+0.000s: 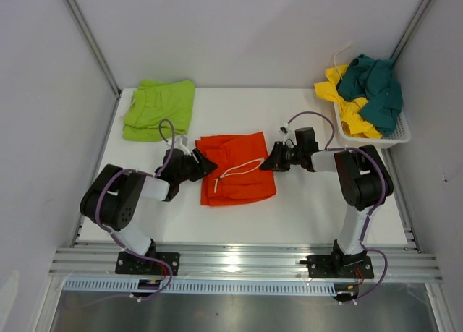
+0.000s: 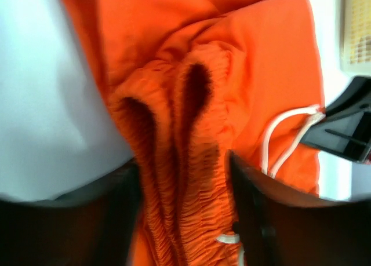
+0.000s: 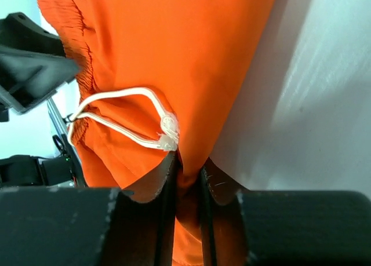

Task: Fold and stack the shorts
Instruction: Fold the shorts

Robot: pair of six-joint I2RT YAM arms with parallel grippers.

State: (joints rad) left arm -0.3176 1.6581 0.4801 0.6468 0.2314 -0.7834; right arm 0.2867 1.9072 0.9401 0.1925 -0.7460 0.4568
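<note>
Grips the soft orange cloth shorts (image 1: pixel 239 174), lying mid-way across the white tabletop (image 1: pixel 304 209) with their span running left to right, from one end: right gripper (image 3: pixel 188 176) pinched narrow on the right edge, left gripper (image 2: pixel 184 185) opening around the bunched waistband, both equally near.

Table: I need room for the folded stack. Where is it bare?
Bare: far strip between lime green shorts and basket; near strip before the orange shorts. Crowded: the middle, where left gripper and right gripper flank them.
</note>
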